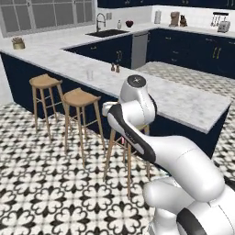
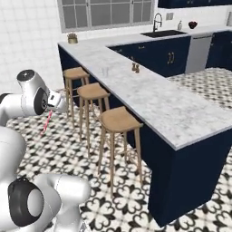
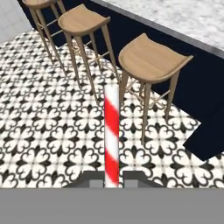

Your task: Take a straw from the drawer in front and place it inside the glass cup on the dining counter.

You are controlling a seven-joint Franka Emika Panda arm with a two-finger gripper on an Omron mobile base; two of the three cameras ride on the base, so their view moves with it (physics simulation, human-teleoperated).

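A red-and-white striped straw (image 3: 111, 131) sticks out from between my fingertips, with my gripper (image 3: 112, 178) shut on its upper end. In the right base view the straw (image 2: 46, 123) hangs down and to the left below my gripper (image 2: 51, 109), over the patterned floor and left of the stools. The glass cup (image 1: 90, 75) (image 2: 105, 71) stands upright on the dining counter (image 1: 156, 92) (image 2: 158, 104), well beyond the hand. The counter's marble top (image 3: 192, 17) and navy base lie ahead of the straw tip.
Three wooden stools (image 2: 120, 118) (image 2: 93, 90) (image 2: 75, 72) line the near side of the counter; one (image 3: 153, 57) is just beyond the straw. Two brown shakers (image 1: 114, 68) (image 2: 135, 68) stand close to the cup. Sink and cabinets lie at the back.
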